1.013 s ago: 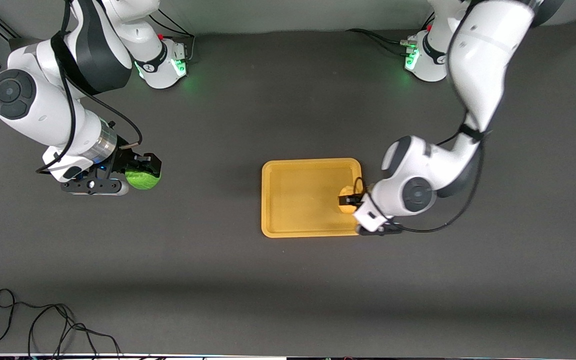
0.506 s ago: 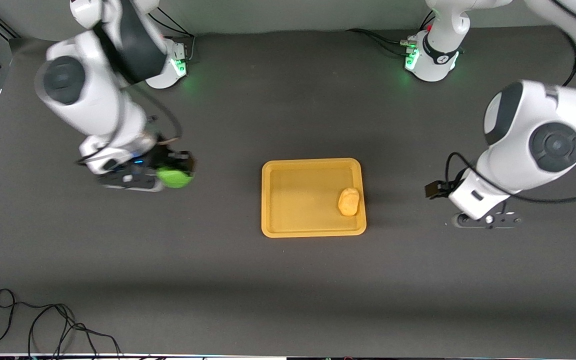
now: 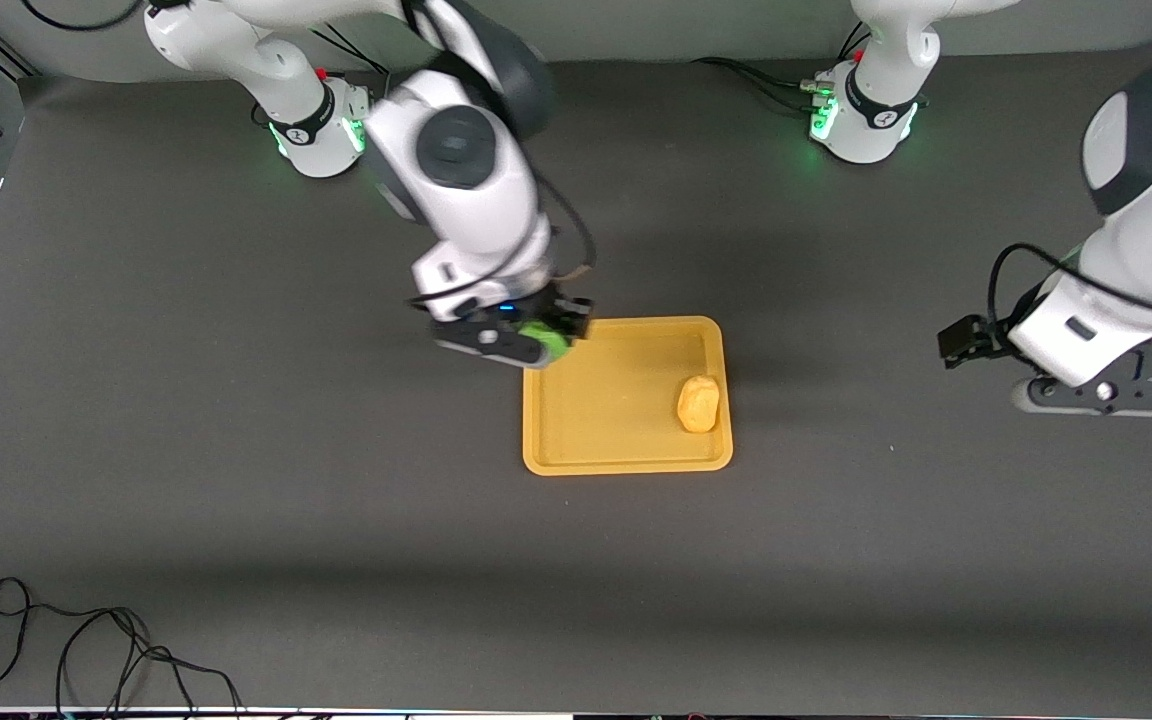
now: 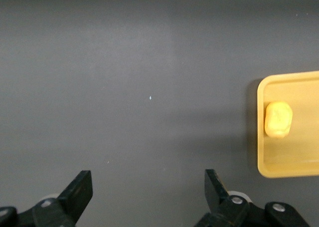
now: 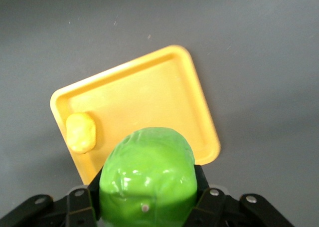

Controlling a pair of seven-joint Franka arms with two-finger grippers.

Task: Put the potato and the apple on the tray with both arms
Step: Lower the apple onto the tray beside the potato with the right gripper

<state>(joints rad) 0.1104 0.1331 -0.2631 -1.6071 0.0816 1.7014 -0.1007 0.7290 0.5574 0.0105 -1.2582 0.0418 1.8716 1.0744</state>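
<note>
Potato (image 3: 698,403) lying in tray (image 3: 616,455), toward left arm's end. Apple (image 3: 546,339) (lime-green, clamped in right gripper (image 3: 539,341)) hanging over tray corner.

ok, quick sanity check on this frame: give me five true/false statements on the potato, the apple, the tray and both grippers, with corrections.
1. The small oval yellow-tan potato lies in the flat rectangular yellow-orange plastic tray. True.
2. The round bright lime-green apple rests on the tray floor. False: the right gripper holds it in the air over the tray's corner toward the right arm's end.
3. The left gripper is open and holds nothing. True.
4. The left gripper is over the tray. False: it is over bare table toward the left arm's end.
5. The potato sits at the tray's end toward the right arm. False: it sits at the end toward the left arm.
</note>
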